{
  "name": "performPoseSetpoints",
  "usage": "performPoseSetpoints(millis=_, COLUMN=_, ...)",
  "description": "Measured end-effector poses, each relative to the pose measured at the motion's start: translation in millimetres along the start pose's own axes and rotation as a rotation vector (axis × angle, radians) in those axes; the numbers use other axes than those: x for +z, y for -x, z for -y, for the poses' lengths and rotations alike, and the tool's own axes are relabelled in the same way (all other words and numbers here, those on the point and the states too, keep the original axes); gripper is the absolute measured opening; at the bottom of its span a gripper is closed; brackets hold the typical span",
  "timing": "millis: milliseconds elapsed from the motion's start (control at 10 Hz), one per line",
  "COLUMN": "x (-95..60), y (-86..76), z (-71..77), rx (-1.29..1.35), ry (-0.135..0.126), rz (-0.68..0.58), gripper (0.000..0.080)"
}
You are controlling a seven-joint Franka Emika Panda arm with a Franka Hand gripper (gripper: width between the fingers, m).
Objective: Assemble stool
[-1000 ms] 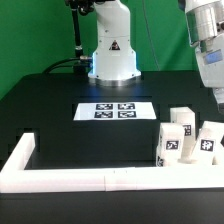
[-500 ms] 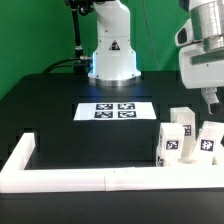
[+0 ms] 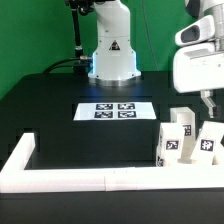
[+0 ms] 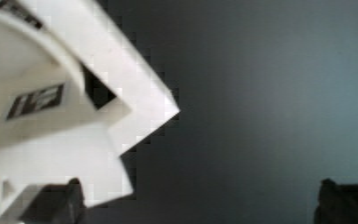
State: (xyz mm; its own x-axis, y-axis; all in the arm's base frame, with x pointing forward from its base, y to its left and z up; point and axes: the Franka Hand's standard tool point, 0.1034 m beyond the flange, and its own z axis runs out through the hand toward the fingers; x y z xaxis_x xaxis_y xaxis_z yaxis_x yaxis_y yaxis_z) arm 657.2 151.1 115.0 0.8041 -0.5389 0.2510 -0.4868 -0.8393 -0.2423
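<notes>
1. Black matte table (image 3: 60, 120) fills the scene; green backdrop behind it; the arm's white base (image 3: 112, 50) stands at the far edge, near the middle.
2. The marker board (image 3: 115, 111), thin and flat with four tags, lies on the table just in front of the base, well clear of the other parts.
3. A long white border wall (image 3: 80, 176) runs along the near edge and turns up at the near corner on the exterior view's left, forming a low pen. Nothing sits in that corner of it.
4. Stool parts crowd the near corner on the exterior view's right, against the wall: white leg blocks (image 3: 175, 141) with black-and-white tags, standing upright and touching or just beside one another. Exact count is hard to tell; the frame edge cuts them.
5. The round seat cannot be made out with certainty in either view.
6. The gripper (image 3: 208, 100) hangs above the leg cluster, apart from it. In the wrist view its two dark fingertips (image 4: 55, 202) stand wide apart, with nothing between them.
7. The wrist view shows blurred white tagged parts (image 4: 51, 100) below the fingers, against the dark table.
</notes>
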Motion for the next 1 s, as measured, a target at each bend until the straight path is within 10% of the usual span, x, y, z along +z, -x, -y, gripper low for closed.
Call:
performPoseSetpoints(millis=400, x=-0.9, y=-1.9, z=12.6, rx=-0.682, ry=0.073, rz=0.046, gripper=0.0649)
performPoseSetpoints(millis=1000, x=0.8, y=-4.0, z=-12.8, rx=-1.043, ry=0.123, rz=0.123, gripper=0.0649)
